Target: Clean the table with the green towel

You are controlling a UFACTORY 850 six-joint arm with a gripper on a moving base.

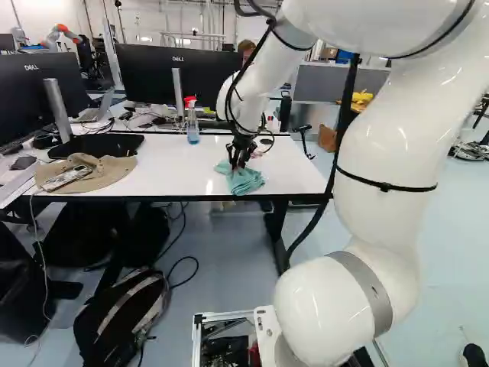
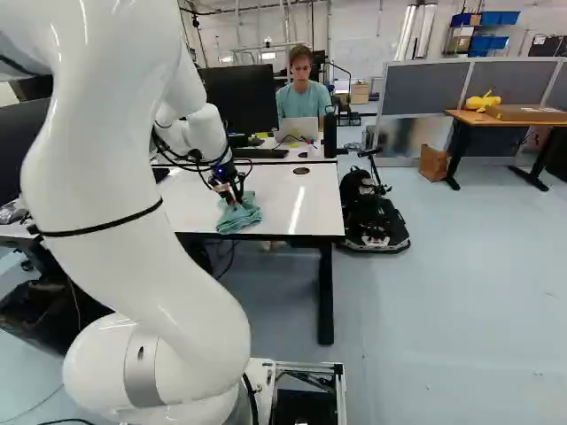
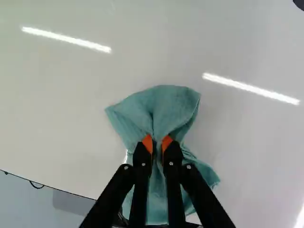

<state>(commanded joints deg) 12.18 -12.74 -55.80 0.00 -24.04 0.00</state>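
My gripper is low over the white table, near its front edge, in the left base view. In the wrist view the gripper is shut on the green towel, whose bunched middle is pinched between the orange pads. The towel's folds fan out ahead of the fingers and lie under them on the tabletop. Part of the cloth is hidden by the fingers. In the right base view the towel lies close to the table's front edge.
A spray bottle stands on the table behind and left of the gripper. A brown hat with a phone lies farther left, by monitors. A backpack is on the floor. Another robot stands far back. A person sits behind the table.
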